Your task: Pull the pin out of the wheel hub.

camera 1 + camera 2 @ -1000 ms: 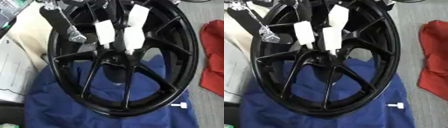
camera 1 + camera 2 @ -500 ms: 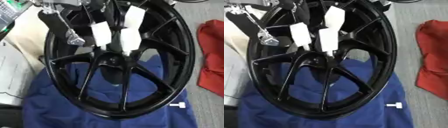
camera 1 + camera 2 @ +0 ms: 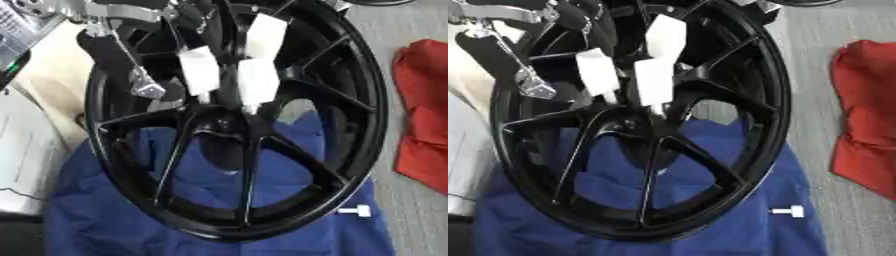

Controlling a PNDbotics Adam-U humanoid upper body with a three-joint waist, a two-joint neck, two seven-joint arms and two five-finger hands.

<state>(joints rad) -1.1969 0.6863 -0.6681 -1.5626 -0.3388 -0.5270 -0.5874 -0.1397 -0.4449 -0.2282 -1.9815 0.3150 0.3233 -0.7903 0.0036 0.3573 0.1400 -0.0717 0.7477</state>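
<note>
Stereo head pair, looking steeply down, close; both share wheel hub (image 3: 229, 120), blue cloth (image 3: 737, 225).

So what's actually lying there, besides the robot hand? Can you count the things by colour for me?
Black: 1, the wheel
Blue: 1, the cloth under the wheel
Red: 1, the cloth at the right
White: 4, the small pin on the blue cloth beside the rim and the three pins in the wheel
Total: 7

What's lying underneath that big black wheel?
A blue cloth lies under the wheel, showing between its spokes. A small white pin lies on it beside the rim. The surface beneath the cloth is covered.
</note>
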